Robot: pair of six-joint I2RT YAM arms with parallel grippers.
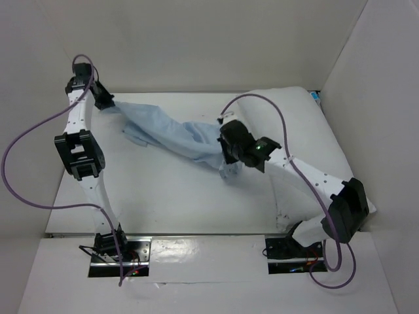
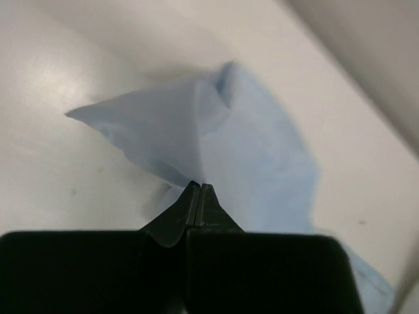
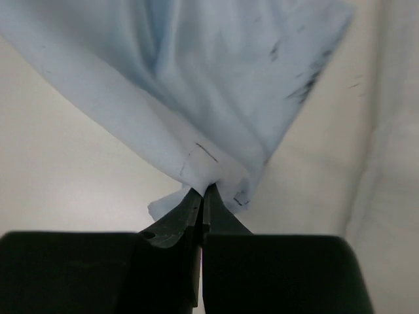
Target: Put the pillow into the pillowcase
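- The left gripper [image 2: 198, 191] is pinching one end of the pillowcase [image 1: 171, 134] at the far left of the table [image 1: 163, 196], with its jaws pressed together on the cloth.
- The right gripper [image 3: 201, 194] is clamping the other end, near mid-table.
- The pillowcase is stretching between them, twisted and wrinkled.
- The pillow [image 1: 302, 127] is lying along the right wall, partly under the right arm and outside the pillowcase.

Wrinkly matt cloth pillowcase [image 1: 171, 134], smooth table [image 1: 163, 196]
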